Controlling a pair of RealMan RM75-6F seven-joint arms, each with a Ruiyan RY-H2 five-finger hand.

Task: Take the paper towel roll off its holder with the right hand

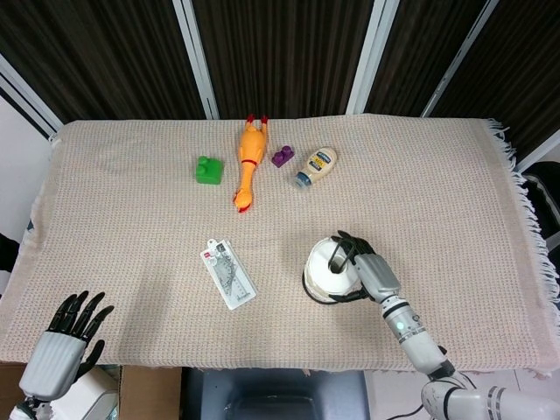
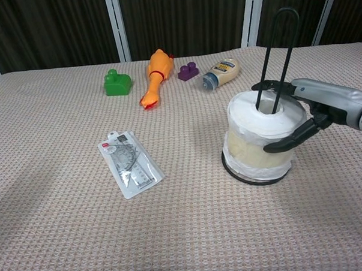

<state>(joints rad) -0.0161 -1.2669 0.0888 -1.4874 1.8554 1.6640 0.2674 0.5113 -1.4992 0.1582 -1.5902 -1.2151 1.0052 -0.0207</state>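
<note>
Paper towel roll [image 2: 262,138] sits on its holder [image 2: 278,53], near edge of the table [image 1: 131,227], right of centre – the holder's black wire loop rises through the core, base ring under the roll. Right hand [image 2: 315,105] is at the roll's 3 o'clock, wrapped on it: upper fingers [image 2: 269,85] lie over the top rim by the wire, thumb presses the side wall lower down. Roll not lifted yet.

From the roll: flat packet w/ a ruler-like insert [image 1: 230,273] at approx 9 o'clock, apart. Mayo bottle [image 1: 316,165], purple block [image 1: 282,157], rubber chicken [image 1: 248,161] and green block [image 1: 209,170] strung along 12 to 10 o'clock, well apart.

Left hand [image 1: 63,339] – fingers spread, holding nothing – at the table's near-left corner.
</note>
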